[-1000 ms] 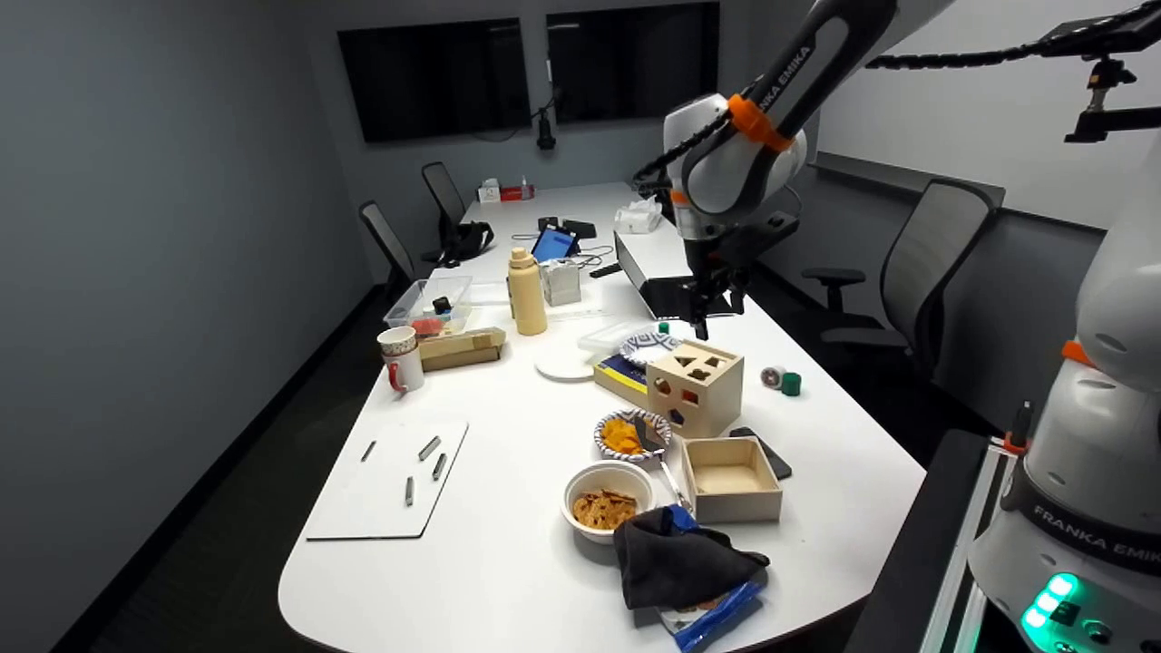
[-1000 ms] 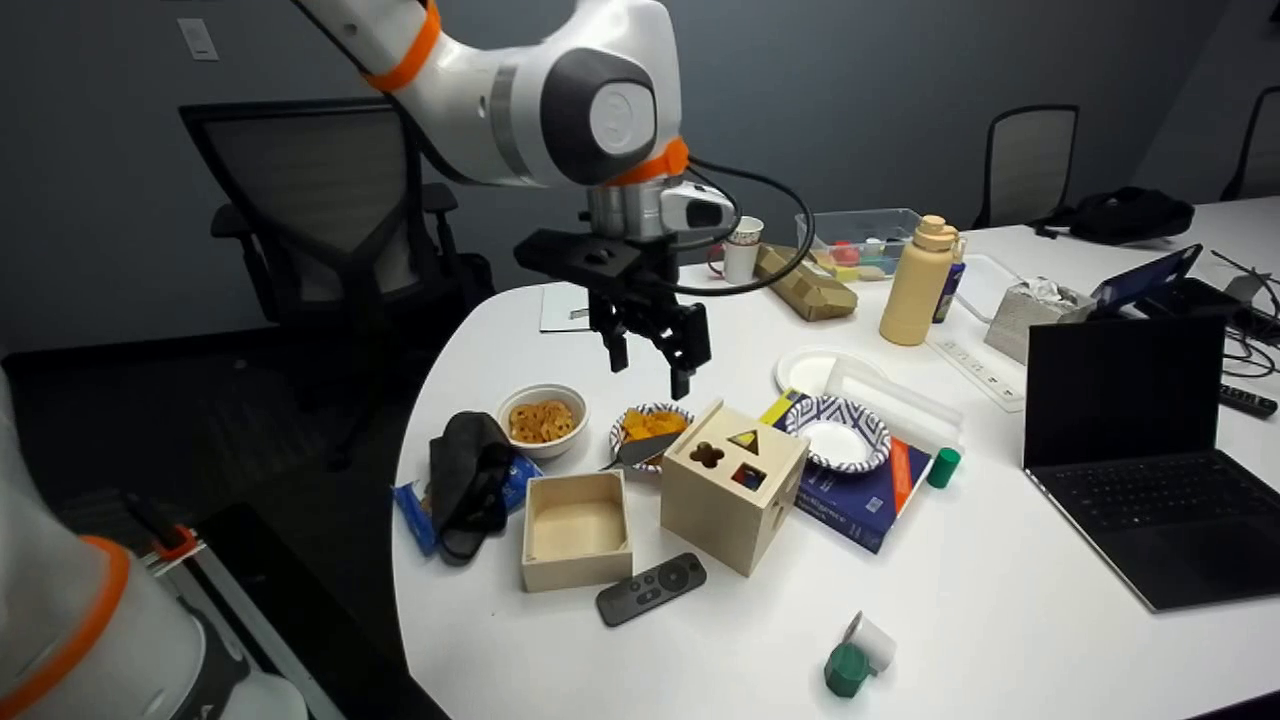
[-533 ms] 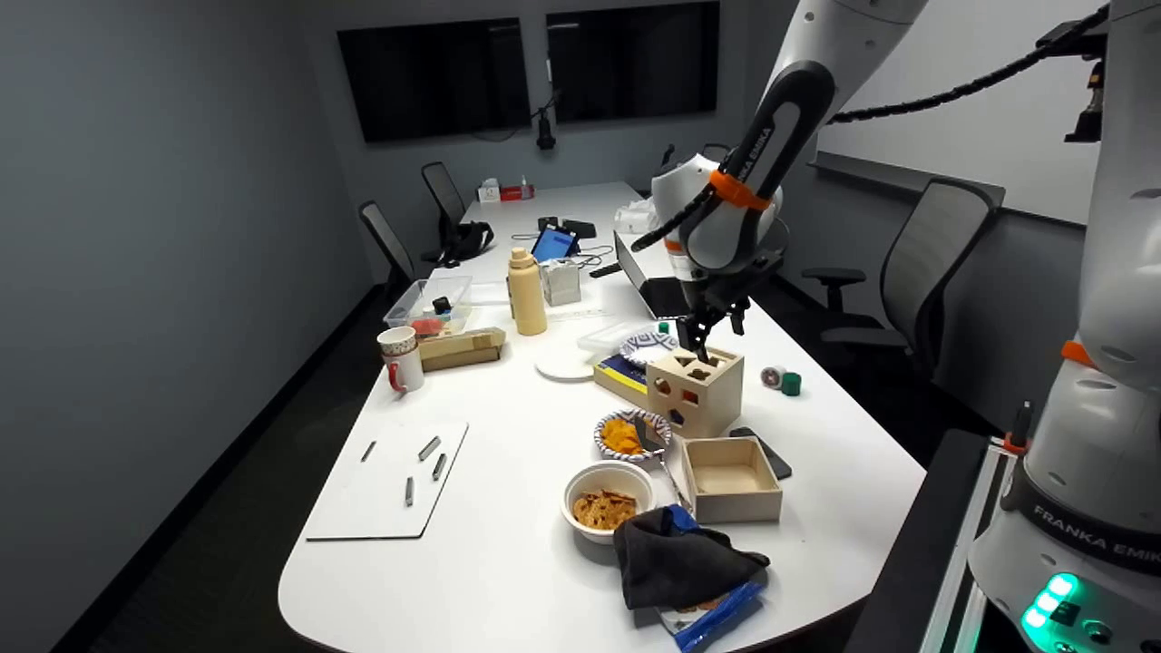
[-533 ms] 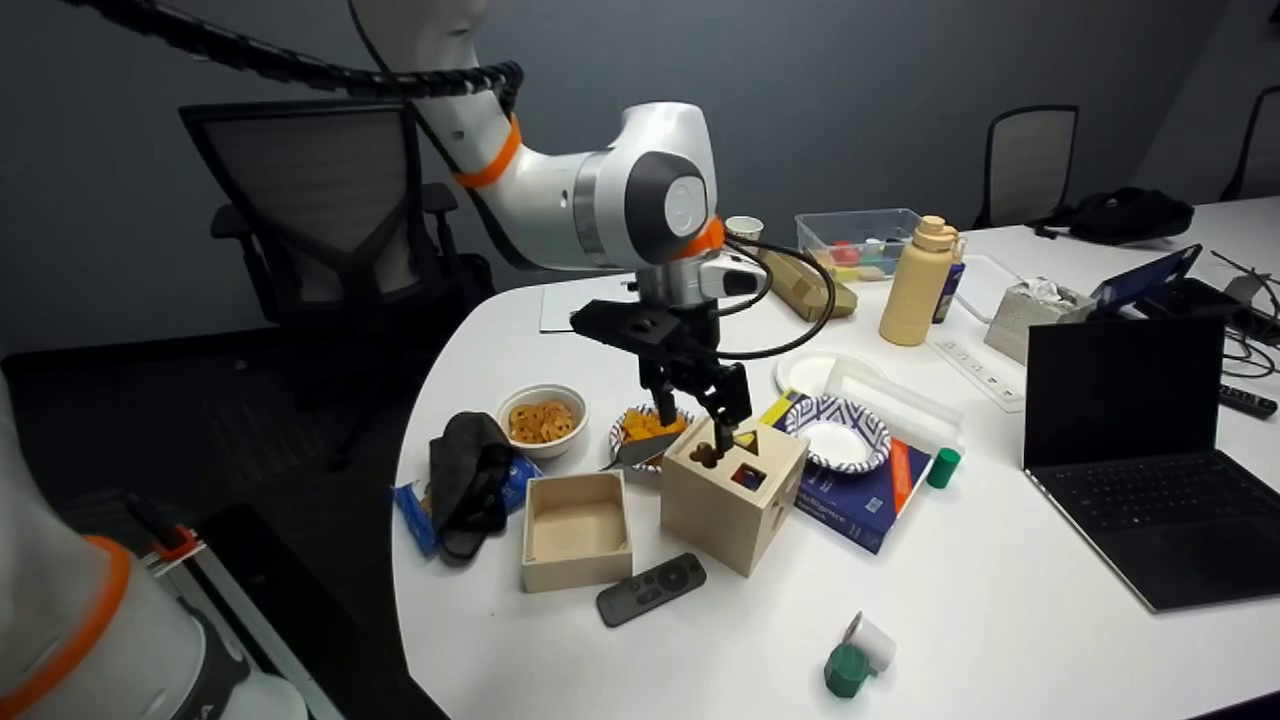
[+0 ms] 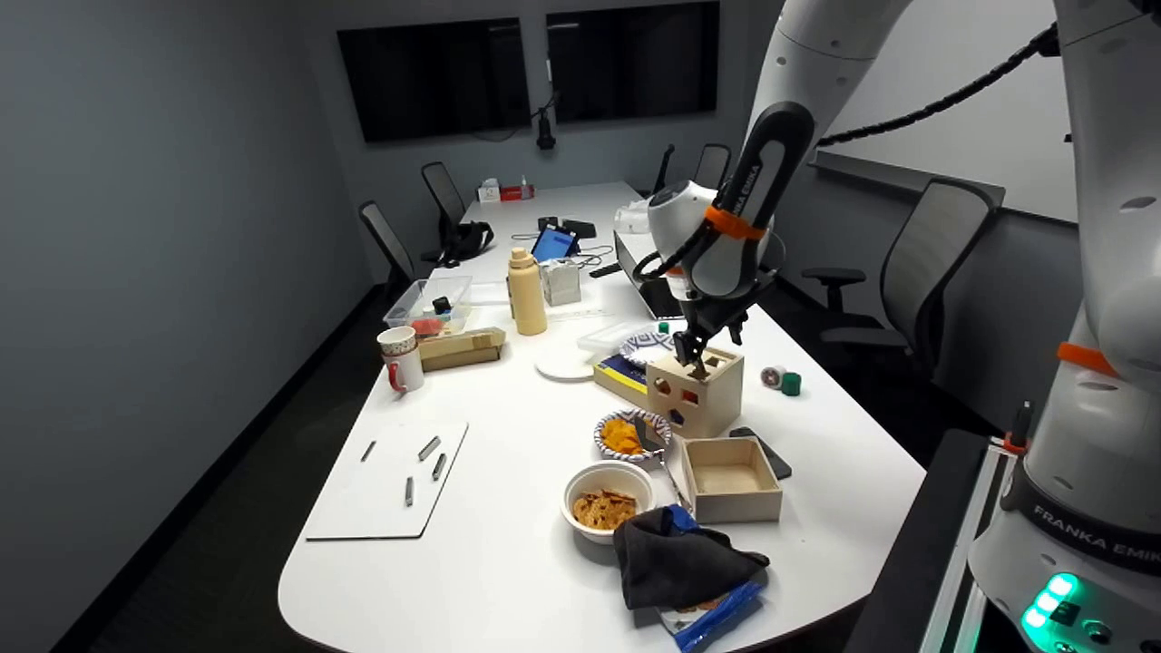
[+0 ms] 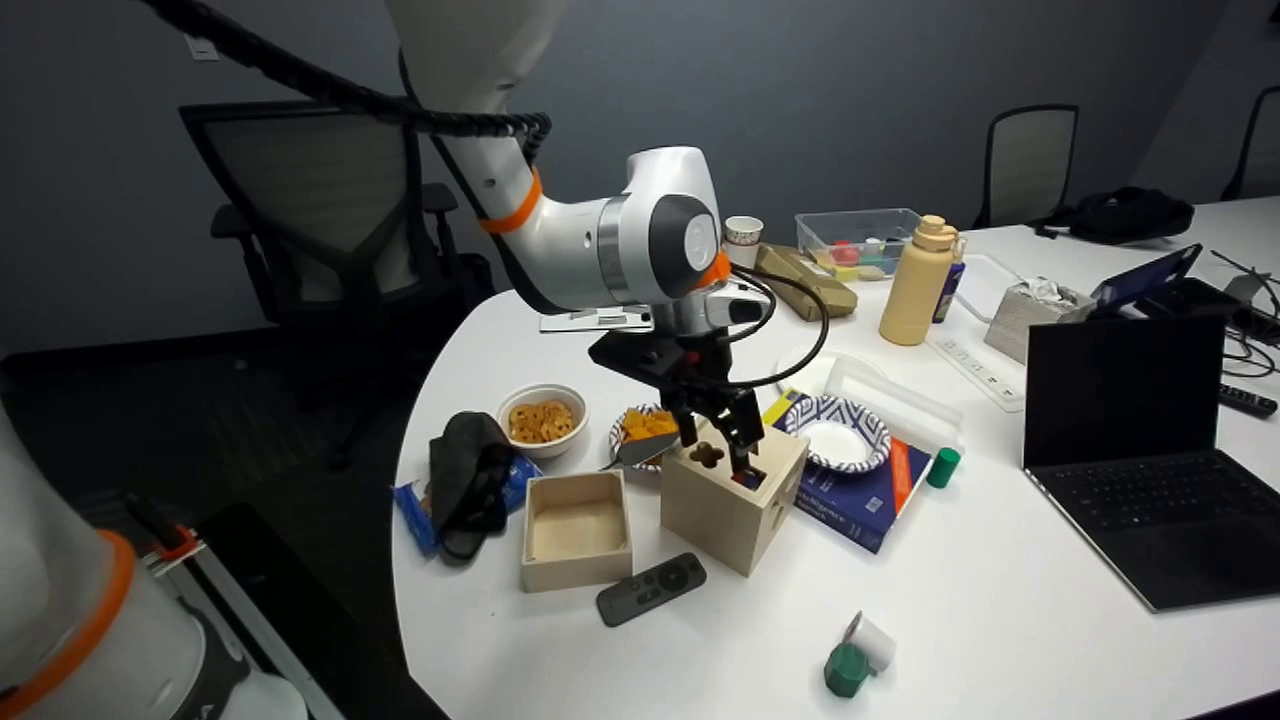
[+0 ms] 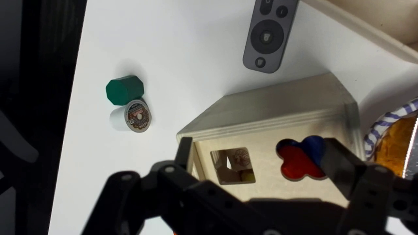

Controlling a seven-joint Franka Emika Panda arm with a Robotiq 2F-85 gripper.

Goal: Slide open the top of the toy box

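"Since you have the better angle, where is the toy box [image 6: 712,520]?"

"On the white bench [image 6: 760,650], right beneath the end effector [image 7: 259,158]. Its top [image 7: 266,173] lies across it, and red and blue show through the clover cut-out [image 7: 298,160]."

"And the fingers [image 7: 341,168]?"

"Apart, spread over the top of the toy box. Whether either tip touches it, I can't tell."

"What sits close to that box?"

"In an exterior view, a grey remote [image 6: 652,588] lies just in front of the toy box, and a shallow wooden tray [image 6: 577,573] stands to its left. Behind it and to the left is a patterned bowl [image 5: 626,458] of orange pieces [image 5: 621,437]. To its right, a book [image 6: 850,512] carries a patterned plate [image 6: 838,445]."

"And farther out?"

"In front of the toy box and to its right, a green block [image 6: 848,672] and a white pod [image 6: 872,640] lie side by side. Well apart from it stand a tan bottle [image 6: 912,290] and an open laptop [image 6: 1150,510]. Farthest, in an exterior view, two dark screens [image 5: 435,80] hang beyond it."
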